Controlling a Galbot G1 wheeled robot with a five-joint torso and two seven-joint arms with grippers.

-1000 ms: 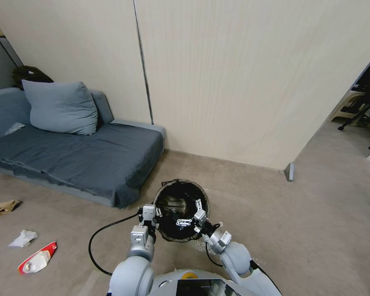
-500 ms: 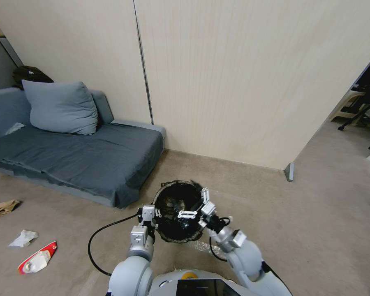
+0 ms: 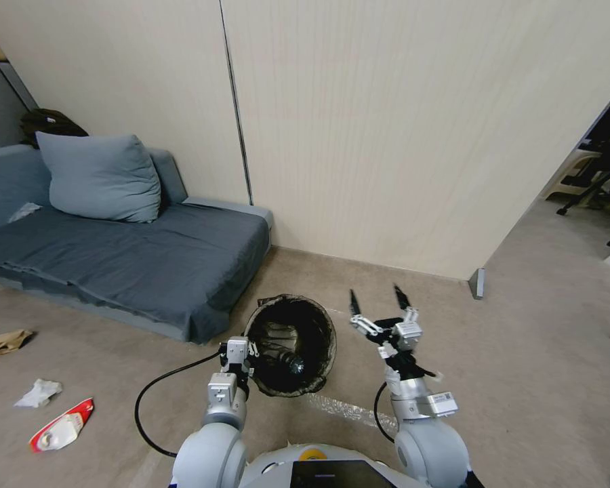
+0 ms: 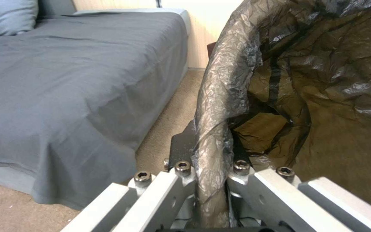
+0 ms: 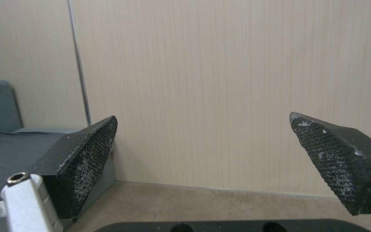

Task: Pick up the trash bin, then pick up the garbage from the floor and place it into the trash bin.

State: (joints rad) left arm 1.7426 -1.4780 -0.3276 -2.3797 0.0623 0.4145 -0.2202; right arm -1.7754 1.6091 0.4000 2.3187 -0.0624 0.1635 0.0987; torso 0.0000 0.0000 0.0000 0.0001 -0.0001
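Observation:
The trash bin (image 3: 329,337), lined with a dark bag, is in front of me by the sofa's corner. My left gripper (image 3: 240,355) is shut on its near-left rim; the left wrist view shows the fingers (image 4: 181,146) pinching the bag-covered rim (image 4: 213,129). A shiny piece of garbage (image 3: 293,363) lies inside the bin. My right gripper (image 3: 379,297) is raised to the right of the bin, open and holding nothing, its pads (image 5: 84,149) wide apart facing the wall. More garbage lies on the floor at the left: a red-and-white wrapper (image 3: 61,425), a white tissue (image 3: 39,392) and brown paper (image 3: 3,342).
A grey sofa (image 3: 115,254) with a pillow (image 3: 98,177) stands to the left of the bin. The beige wall (image 3: 386,135) runs close behind. A black cable (image 3: 149,400) loops off my left arm. A clear plastic strip (image 3: 349,409) lies just below the bin. Open floor stretches right.
My right gripper has come up out of the bin's mouth and swung right, open and pointing at the wall. The bin and left gripper have shifted slightly left.

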